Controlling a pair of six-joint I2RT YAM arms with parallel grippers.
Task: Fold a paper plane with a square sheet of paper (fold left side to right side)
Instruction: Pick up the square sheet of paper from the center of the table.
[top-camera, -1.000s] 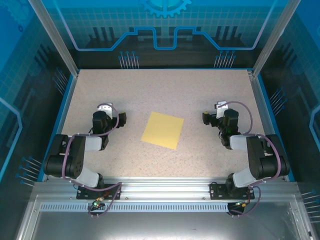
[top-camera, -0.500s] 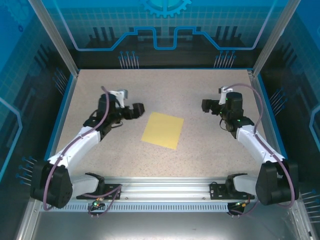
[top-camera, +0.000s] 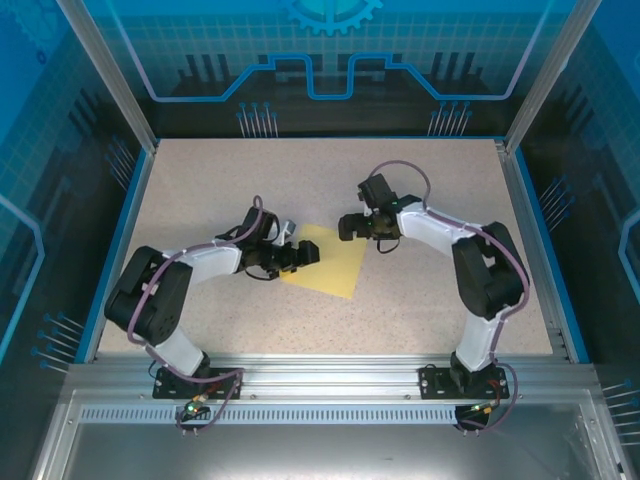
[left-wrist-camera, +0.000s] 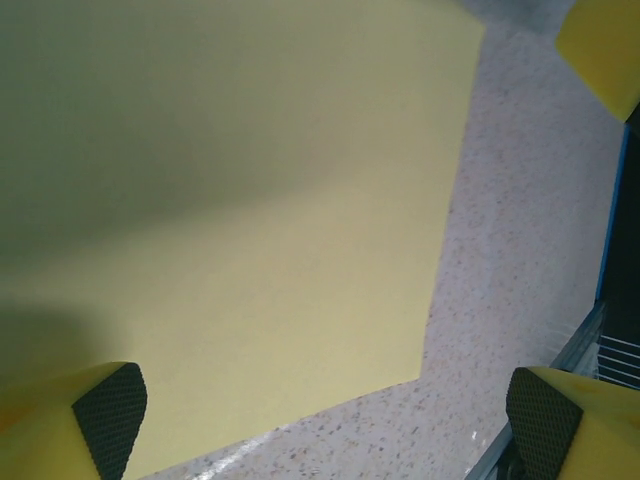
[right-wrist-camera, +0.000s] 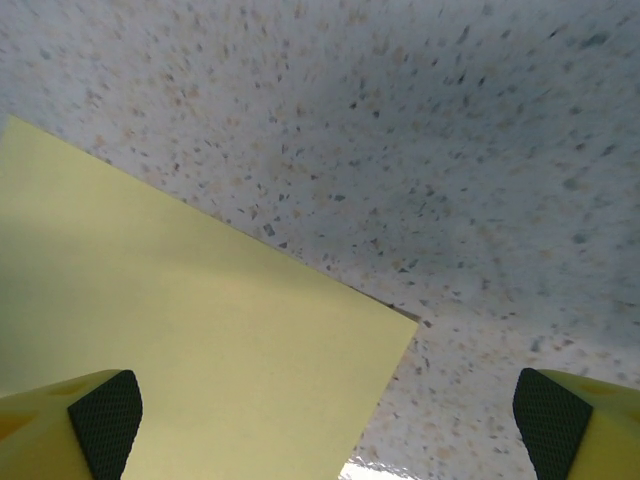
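Evidently plain, the square sheet of paper (top-camera: 335, 265) lies flat.

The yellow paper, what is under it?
The yellow paper lies flat on the speckled table, which shows all around it. Whatever is directly beneath is covered, though no bump shows. The left gripper hides its left edge from above.

The left arm (top-camera: 205, 262) and right arm (top-camera: 440, 232) have white links, black joints and purple cables (top-camera: 400, 163) looping behind yellow fingers (left-wrist-camera: 40, 435) faced with black cross-hatched pads (left-wrist-camera: 110, 410).
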